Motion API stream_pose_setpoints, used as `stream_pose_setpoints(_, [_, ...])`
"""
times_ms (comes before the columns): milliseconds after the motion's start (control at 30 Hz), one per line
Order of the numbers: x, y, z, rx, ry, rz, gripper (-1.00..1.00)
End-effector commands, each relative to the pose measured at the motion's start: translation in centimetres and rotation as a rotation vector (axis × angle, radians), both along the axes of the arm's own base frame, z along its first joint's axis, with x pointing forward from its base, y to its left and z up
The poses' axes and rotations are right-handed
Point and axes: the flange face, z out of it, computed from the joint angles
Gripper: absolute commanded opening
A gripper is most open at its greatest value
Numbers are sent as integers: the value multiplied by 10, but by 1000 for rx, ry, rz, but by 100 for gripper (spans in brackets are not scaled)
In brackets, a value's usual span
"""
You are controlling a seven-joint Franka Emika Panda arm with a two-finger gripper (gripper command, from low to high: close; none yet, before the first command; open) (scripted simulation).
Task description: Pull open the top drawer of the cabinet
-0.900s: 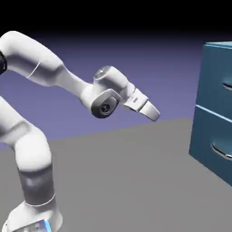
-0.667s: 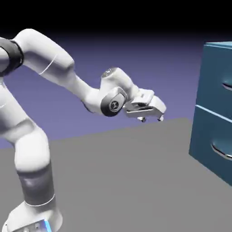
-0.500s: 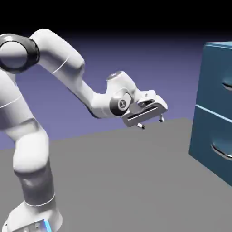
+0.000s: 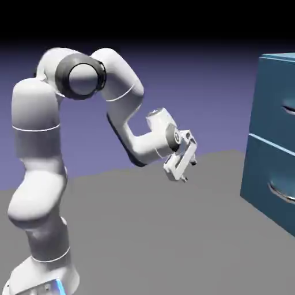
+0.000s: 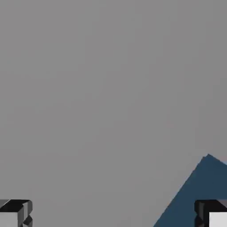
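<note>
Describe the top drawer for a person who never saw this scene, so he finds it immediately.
Find the tall blue cabinet at the exterior view's right. Its top drawer is above the pale dividing line; the similar lower drawer is beneath that line.

Cabinet (image 4: 271,106) and both drawer handles (image 4: 282,192) cut off by exterior view's right edge

Grey floor (image 4: 150,230), blue-violet backdrop (image 4: 196,86) darkening to black above

A plain grey worktop (image 4: 155,230) carries the arm's white base (image 4: 43,276) at the exterior view's left and the blue cabinet (image 4: 271,144) at its right.
</note>
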Motion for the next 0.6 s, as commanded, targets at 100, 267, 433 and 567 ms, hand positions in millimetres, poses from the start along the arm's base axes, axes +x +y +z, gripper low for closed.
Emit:
stream_pose_setpoints(100, [7,18,-14,-110,4,273,0])
stream_pose_setpoints(267, [18,37,-23,-235,-32,599,0])
stream_pose_setpoints(433, [31,51,-22,-359,-115,892,0])
stream_pose_setpoints(567, [44,57,-13,-471,-212,1093,0])
